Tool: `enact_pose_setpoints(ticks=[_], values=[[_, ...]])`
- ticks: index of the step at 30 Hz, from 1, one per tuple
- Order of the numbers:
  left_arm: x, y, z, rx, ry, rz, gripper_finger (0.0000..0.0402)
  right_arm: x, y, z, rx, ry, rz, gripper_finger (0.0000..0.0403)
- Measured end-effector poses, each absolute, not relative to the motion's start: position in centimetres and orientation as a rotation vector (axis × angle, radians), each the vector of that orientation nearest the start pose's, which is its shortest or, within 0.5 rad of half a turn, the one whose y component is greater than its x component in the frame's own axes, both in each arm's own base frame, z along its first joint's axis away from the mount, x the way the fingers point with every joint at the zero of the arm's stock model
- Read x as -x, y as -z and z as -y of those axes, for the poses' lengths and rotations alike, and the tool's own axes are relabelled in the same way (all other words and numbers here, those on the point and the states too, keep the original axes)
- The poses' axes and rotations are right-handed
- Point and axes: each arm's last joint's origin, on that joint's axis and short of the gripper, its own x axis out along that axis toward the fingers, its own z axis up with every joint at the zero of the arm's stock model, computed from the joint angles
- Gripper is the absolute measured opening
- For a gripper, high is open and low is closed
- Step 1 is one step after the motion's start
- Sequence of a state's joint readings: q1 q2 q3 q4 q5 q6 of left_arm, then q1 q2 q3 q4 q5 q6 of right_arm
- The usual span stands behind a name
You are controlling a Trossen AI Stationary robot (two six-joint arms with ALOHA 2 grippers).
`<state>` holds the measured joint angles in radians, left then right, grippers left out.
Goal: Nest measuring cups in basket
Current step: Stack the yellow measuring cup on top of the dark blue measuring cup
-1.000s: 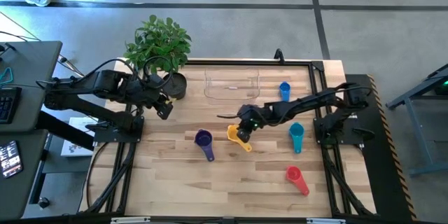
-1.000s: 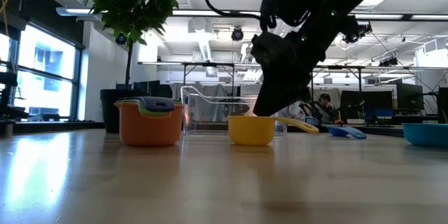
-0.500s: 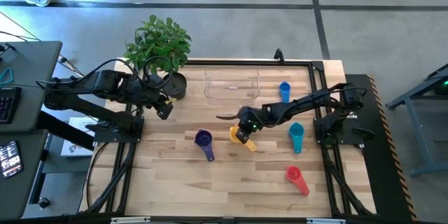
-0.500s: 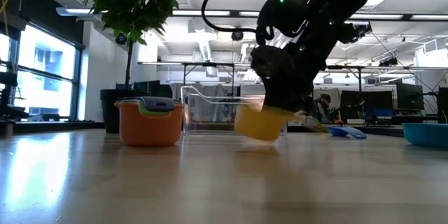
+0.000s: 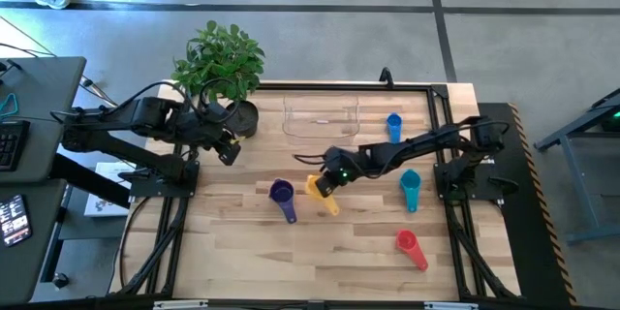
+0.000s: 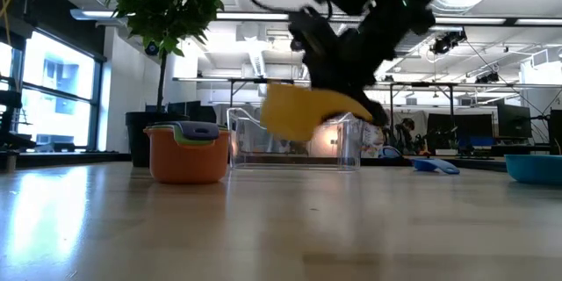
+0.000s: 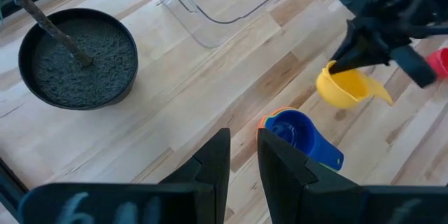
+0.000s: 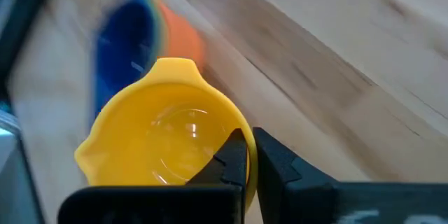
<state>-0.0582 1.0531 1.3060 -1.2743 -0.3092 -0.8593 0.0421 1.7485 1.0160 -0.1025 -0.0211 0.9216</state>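
Note:
My right gripper is shut on the yellow cup, which it holds in the air just right of a stack of cups. That stack has a purple cup on top, with green and orange below, and stands on the table. The blue cup, teal cup and red cup lie singly on the table's right half. The clear basket stands at the far edge. My left gripper waits near the plant pot, its fingers a little apart. My right gripper pinches the yellow cup's wall at the rim, one finger inside the bowl and the other outside. The fingers come slanting down from the table's right. The cup is lifted clear of the table and tilted.
A dark round pot with a leafy plant stands at the far left, beside the basket. Bare wood lies along the near edge. A black frame rims the table.
My right gripper has lifted the yellow cup off the table and carried it up and toward the table's left, closer to the stack. The cup stood flat on the wood; now it hangs tilted in the air.

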Motion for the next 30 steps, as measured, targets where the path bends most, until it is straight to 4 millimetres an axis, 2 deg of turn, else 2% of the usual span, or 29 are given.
enact_pose_setpoints(ticks=[5,11,17,23,30], values=[[-16.6,-36.9,0.1,0.588,-0.644,-0.845,0.0062,-37.3,-21.3,-2.1,-0.853,0.386,-0.696,0.0002],[-17.3,-36.5,0.1,0.565,-0.647,-0.874,0.0062,-38.4,-25.9,-2.3,-0.778,0.525,-0.626,0.0001],[-17.9,-36.1,0.2,0.502,-0.626,-0.913,0.0062,-38.8,-28.8,-2.2,-0.733,0.605,-0.579,0.0001],[-17.9,-36.1,0.2,0.480,-0.614,-0.921,0.0062,-40.0,-29.7,-2.1,-0.756,0.630,-0.528,0.0001],[-17.8,-36.1,0.2,0.454,-0.601,-0.937,0.0062,-43.1,-28.6,-3.2,-0.781,0.592,-0.590,0.0000]])
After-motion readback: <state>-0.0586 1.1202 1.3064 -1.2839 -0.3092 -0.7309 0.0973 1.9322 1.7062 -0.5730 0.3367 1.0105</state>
